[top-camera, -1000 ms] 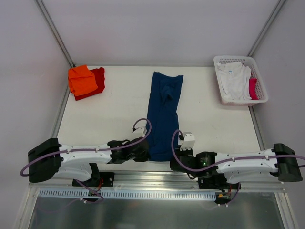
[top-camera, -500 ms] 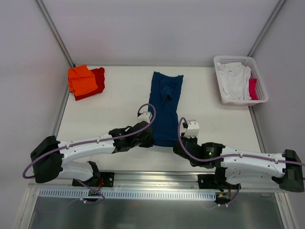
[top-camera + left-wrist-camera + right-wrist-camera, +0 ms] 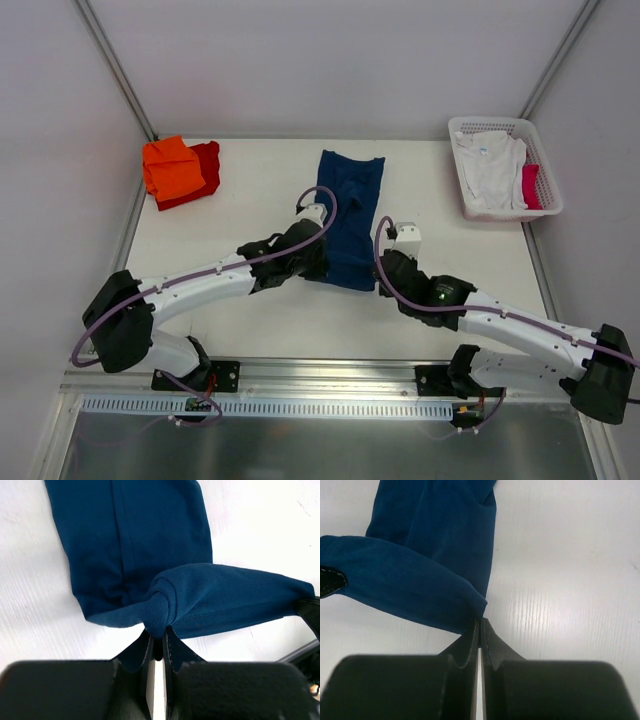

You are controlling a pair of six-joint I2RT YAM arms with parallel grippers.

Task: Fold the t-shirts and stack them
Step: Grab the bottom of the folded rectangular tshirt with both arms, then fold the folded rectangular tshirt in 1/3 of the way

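Observation:
The navy blue t-shirt [image 3: 346,210] lies as a long narrow strip at the table's middle, its print hidden. My left gripper [image 3: 312,262] is shut on its near left corner [image 3: 159,611]. My right gripper [image 3: 382,272] is shut on its near right corner [image 3: 479,611]. Both hold the near hem lifted and doubled over the rest of the shirt. A folded orange t-shirt [image 3: 172,166] lies on a folded red one [image 3: 203,175] at the far left. A white t-shirt [image 3: 490,167] lies in the basket.
The white lattice basket [image 3: 505,211] stands at the far right, with a pink-red cloth [image 3: 531,186] beside the white shirt in it. Metal frame posts rise at the far corners. The table's near edge has a metal rail.
Both grippers have carried the navy shirt's near hem away from the near edge toward the far side, folding the strip over itself. Both arms are stretched further out.

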